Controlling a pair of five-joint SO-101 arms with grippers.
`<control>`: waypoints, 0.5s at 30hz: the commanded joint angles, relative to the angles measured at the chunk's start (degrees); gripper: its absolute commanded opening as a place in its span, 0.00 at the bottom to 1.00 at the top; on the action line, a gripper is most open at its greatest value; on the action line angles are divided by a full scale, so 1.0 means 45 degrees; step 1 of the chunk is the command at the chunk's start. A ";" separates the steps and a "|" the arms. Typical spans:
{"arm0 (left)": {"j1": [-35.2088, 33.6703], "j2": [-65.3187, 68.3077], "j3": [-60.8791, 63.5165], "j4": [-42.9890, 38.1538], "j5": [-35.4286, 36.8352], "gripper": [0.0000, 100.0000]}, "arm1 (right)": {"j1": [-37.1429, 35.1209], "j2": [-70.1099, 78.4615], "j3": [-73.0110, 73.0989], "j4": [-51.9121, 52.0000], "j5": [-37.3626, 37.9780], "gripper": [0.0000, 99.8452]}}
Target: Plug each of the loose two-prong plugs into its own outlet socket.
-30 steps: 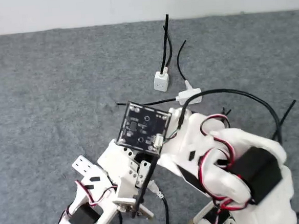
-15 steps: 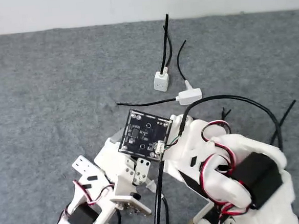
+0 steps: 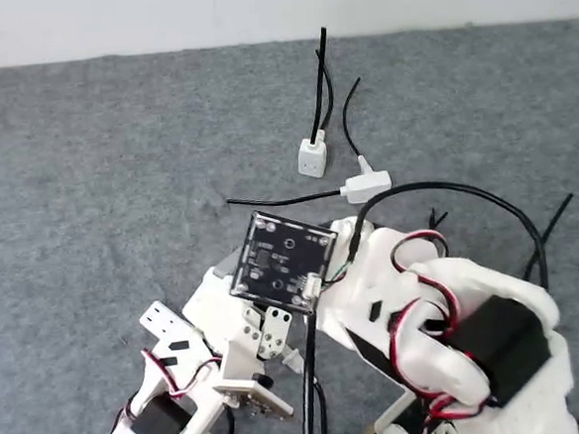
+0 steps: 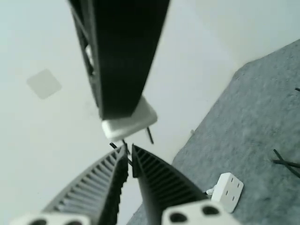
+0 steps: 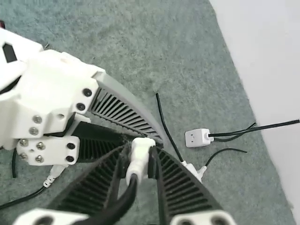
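grey carpet (image 3: 89, 191) covering table | right gripper (image 5: 139, 153) clamping white plug (image 5: 140, 157) mid-air, black cable (image 5: 123, 197) hanging | left gripper (image 4: 129, 152) showing fingers a sliver apart at plug prongs, grip unclear | outlet socket (image 3: 312, 158) sitting well apart on carpet

Around the outlet socket, as I see it

The outlet socket (image 3: 312, 159) lies toward the far side of the surface (image 3: 88, 171), with its cable (image 3: 323, 76) running behind it to the far edge. Another socket, with a plug (image 3: 367, 185) already in it, lies just right of the socket and a little nearer to me. Well before the socket, my right tool (image 5: 139, 150) has a second plug (image 5: 138, 164) between its fingers, and my left tool (image 4: 129, 149) sits close beside it, on the left.
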 commanded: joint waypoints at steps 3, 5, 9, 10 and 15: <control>0.0762 -0.0215 -0.0088 0.0508 0.0098 0.01 | -0.0010 0.0928 -0.0899 -0.0967 0.0723 0.01; 0.0957 -0.0215 -0.0088 0.0645 0.0078 0.01 | -0.0049 0.1045 -0.0957 -0.1084 0.0703 0.01; 0.0996 -0.0215 -0.0088 0.0664 0.0078 0.01 | -0.0049 0.1065 -0.0996 -0.1280 0.0723 0.01; 0.0996 -0.0215 -0.0088 0.0664 0.0078 0.01 | -0.0049 0.1045 -0.1016 -0.1299 0.0723 0.01; 0.0938 -0.0215 -0.0088 0.0664 0.0078 0.01 | -0.0068 0.0928 -0.1016 -0.1162 0.0645 0.01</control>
